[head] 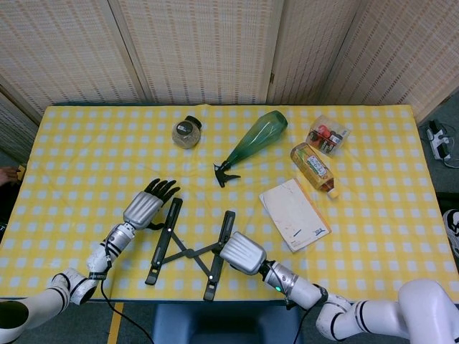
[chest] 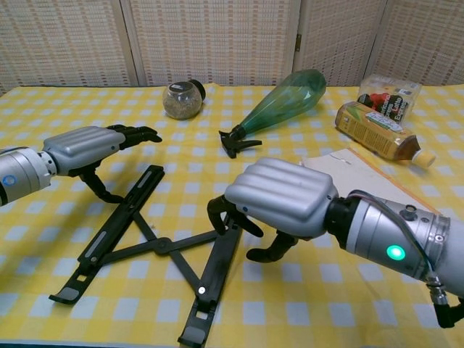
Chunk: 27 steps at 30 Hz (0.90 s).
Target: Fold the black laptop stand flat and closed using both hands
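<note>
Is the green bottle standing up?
No, the green bottle lies on its side on the table, its black spray top pointing toward the robot.

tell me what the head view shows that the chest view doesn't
Only the head view shows all table edges and the whole notebook. Only the chest view shows the right hand with fingers curled on the stand bar, and the left hand thumb hanging beside the other bar. Both show the stand spread open, jar, green bottle, and drink bottle.
</note>
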Tool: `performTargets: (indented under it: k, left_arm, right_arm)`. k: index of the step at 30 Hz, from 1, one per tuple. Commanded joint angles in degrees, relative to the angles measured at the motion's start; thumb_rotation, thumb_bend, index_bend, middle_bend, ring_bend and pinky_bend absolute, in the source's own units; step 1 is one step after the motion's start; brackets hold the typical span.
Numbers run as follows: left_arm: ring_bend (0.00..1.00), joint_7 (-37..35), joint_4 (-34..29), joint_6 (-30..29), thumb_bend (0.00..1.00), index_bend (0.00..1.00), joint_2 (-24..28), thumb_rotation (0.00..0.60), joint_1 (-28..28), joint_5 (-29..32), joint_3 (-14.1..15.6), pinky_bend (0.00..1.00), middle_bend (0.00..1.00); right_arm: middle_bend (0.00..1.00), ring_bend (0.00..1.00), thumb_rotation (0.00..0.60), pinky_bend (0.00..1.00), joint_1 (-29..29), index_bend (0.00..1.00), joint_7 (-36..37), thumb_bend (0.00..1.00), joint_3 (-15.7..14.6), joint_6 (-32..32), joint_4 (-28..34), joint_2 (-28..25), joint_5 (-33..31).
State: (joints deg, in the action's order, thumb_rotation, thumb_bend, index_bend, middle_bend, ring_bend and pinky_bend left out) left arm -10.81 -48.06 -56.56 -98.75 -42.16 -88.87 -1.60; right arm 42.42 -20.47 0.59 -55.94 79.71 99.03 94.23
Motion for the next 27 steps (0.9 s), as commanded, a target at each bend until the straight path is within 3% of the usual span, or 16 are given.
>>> performTargets:
  k: [1,27]
  left_arm:
    - [0.0,-0.5,-0.8,0.0,0.19,0.0,0.3,0.6,0.1,0.3,-0.1,0.0,0.0]
    - [0.0,-1.3,-3.9,2.0,0.19,0.0,1.2,0.6,-0.1,1.7,0.2,0.0,0.0]
  right_arm:
    - [0.72,0.8,0.6,0.82,0.0,0.47,-0.4,0.22,-0.6,-0.4,-1.1,0.8,0.8]
    - [0.72,0.8,0.6,0.82,1.6,0.47,-1.5,0.2,-0.5,-2.2,-12.3,8.4,3.6]
